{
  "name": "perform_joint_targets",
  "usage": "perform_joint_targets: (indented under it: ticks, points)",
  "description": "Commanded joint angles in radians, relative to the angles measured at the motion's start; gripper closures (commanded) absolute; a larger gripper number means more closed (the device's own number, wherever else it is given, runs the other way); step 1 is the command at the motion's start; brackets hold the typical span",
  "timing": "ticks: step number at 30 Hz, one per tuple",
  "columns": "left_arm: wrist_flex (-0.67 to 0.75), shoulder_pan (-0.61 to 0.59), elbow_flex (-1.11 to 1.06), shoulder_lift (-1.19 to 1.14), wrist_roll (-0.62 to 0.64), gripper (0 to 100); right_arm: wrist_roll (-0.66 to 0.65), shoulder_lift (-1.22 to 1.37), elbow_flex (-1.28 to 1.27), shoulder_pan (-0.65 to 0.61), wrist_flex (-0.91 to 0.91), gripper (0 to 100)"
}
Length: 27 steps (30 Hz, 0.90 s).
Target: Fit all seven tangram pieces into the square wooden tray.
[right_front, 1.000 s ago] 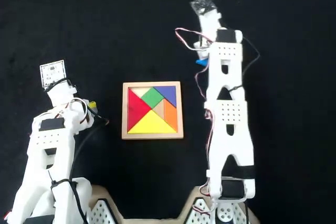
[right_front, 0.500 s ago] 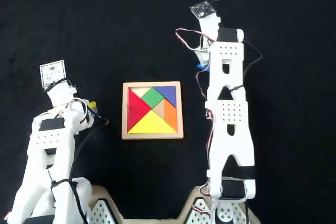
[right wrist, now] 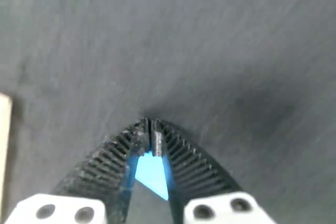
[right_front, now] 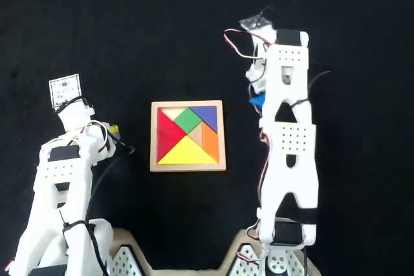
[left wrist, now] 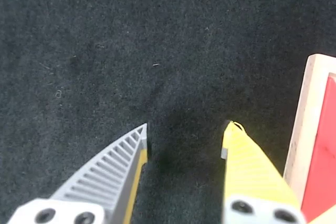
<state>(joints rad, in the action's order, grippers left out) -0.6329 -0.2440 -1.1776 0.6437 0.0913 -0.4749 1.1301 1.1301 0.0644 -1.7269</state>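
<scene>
Black cloth covers the counter (right_front: 129, 37) from edge to edge. The square wooden tray (right_front: 188, 104) lies flat at the middle of it, between my two arms and touching neither. Five of the seven tangram pieces sit inside its rim and leave two gaps:

- the large red triangle (right_front: 168, 135) lies against the side nearer the left arm;
- the large yellow triangle (right_front: 187, 153) runs along the edge closest to the arm bases;
- the green piece (right_front: 188, 119) is at the far edge, with an empty triangular gap in one far corner and the blue piece (right_front: 208, 116) in the other;
- the orange piece (right_front: 210, 140) lies along the side nearer the right arm;
- a small empty gap is in the centre.

The left arm (right_front: 61, 172) sits folded beside the tray. Its wrist camera shows the left tool (left wrist: 187, 125) low over bare cloth with its grey and yellow fingers spread well apart. The tray's pale rim and a strip of the red triangle lie just beside the yellow finger (left wrist: 247, 166).

The right arm (right_front: 288, 140) is stretched out along the tray's other side. The right tool (right wrist: 150, 124) hangs over bare cloth with its ribbed black fingertips pressed together. A light blue tangram triangle shows in the gap behind the tips.
</scene>
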Motion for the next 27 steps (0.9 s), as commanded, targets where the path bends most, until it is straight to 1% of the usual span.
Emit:
perform_joint_targets:
  ticks: [1,7,11,15,19,20,22,24,27]
  points:
    - [0.018,0.008,0.005,0.025,0.002,77,-0.015,-0.243,-0.226,0.017,-0.040,98.7]
    - [0.015,0.007,0.005,0.025,0.002,77,-0.109,-0.579,-0.656,0.014,-0.040,98.7]
    - [0.012,0.007,0.004,0.025,0.002,77,-0.190,-0.805,-0.937,0.038,-0.037,98.7]
    - [0.012,0.013,0.004,0.025,0.002,77,-0.210,-0.957,-1.029,0.068,0.091,98.7]
    - [0.012,0.007,0.004,0.025,0.002,77,-0.189,-0.955,-1.063,0.044,0.221,97.2]
    - [0.012,0.007,0.004,0.025,0.002,77,-0.173,-0.938,-1.063,0.040,0.247,94.6]
    - [0.012,0.007,0.002,0.025,0.002,77,-0.160,-0.892,-1.052,0.031,0.292,86.0]
    - [0.014,0.007,0.002,0.021,0.002,77,-0.178,-0.840,-1.052,0.025,0.338,79.3]
    - [0.015,0.007,0.002,0.018,0.002,77,-0.232,-0.756,-1.052,0.014,0.399,78.9]
